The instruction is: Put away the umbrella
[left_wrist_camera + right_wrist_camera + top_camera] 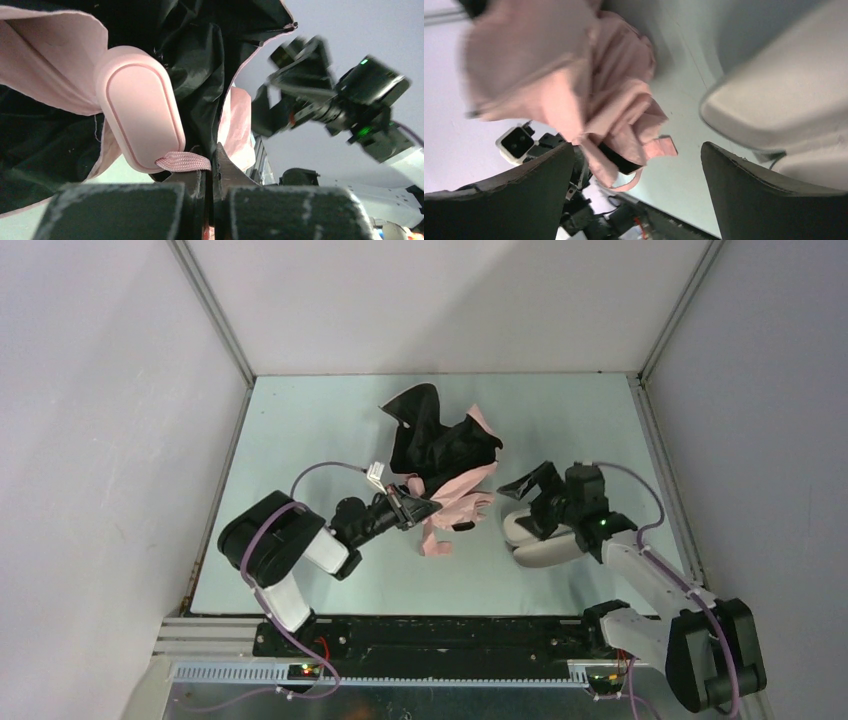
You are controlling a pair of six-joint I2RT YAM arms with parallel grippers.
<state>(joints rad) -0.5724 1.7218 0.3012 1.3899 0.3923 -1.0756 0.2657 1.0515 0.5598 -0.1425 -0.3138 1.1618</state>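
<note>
Pale-grn table [300, 440] w/ umbrella [462, 488], white walls [430, 300]

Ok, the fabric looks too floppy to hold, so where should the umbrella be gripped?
Probably the umbrella by its pink handle: the only hard-looking part, oblong and flat-faced. Come from the left, where it pokes clear of the crumpled canopy, closing across its narrow width.

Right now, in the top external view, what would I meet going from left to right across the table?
Left gripper → umbrella → right gripper. The grey case overlaps the right gripper, so I leave it out.
</note>
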